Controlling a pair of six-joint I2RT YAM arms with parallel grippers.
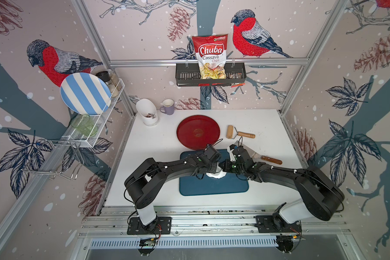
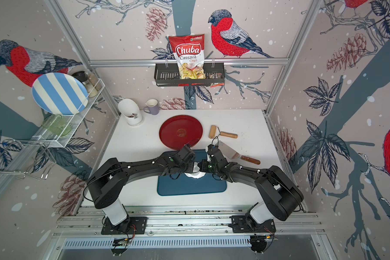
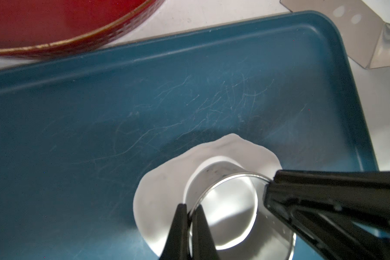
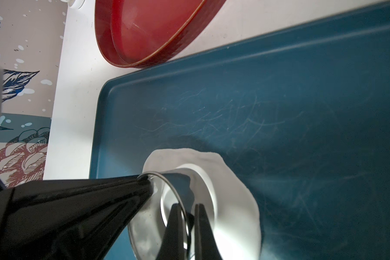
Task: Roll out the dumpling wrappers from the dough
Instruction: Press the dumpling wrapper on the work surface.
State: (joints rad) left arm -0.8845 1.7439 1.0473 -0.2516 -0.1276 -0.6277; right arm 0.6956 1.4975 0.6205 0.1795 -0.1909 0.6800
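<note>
step: press ring [image 3: 212, 177] into dough [image 3: 162, 186] | left gripper [image 3: 189, 206]: pinches ring rim | right gripper [image 4: 187, 206]: pinches far rim, likely to hold it level | dough: flat, under ring, middle of tray [image 3: 122, 101]

Walls [image 1: 144, 33]: pale pinkish wallpaper, red-breasted birds [image 1: 248, 36], pine cones [image 1: 178, 22], dark leaves, grey-blue branches, white specks. Aluminium frame [image 1: 207, 62] runs up corners and across back wall. Black slotted shelf [image 1: 185, 76] hangs from crossbar, chip bag [image 1: 211, 54] standing in it. White wire rack [image 1: 99, 126] on side wall, striped plate [image 1: 83, 93] leaning inside. White bench [image 1: 158, 144] below, metal rails [image 1: 189, 221] along front edge. Light even, shadows soft.
</note>
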